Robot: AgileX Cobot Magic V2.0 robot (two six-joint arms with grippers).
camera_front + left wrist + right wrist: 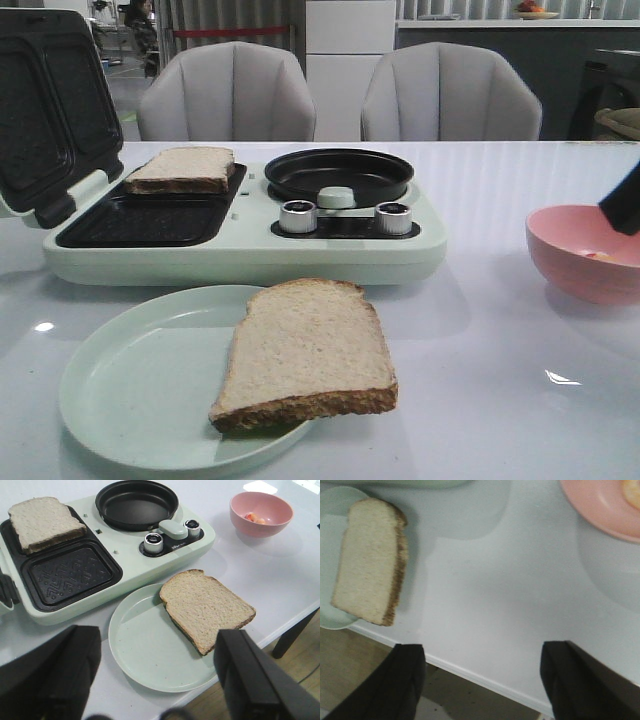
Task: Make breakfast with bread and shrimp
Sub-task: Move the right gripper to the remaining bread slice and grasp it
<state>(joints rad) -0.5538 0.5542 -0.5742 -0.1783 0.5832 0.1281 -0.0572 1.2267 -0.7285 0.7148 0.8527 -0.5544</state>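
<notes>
One bread slice (181,170) sits in the griddle (150,215), ready for the shrimp (255,518); both arms' fingers (250,680) hang released

Pale green breakfast maker w/ open lid (240,250) sits at table centre-left. One beige bread slice (181,169) lies in its rear sandwich well; round black pan (338,174) on its right half. In front: pale green round plate (130,390), second bread slice (305,352) on its right edge, overhanging. Pink bowl (580,250) far right, orange shrimp (255,518) inside.
</notes>
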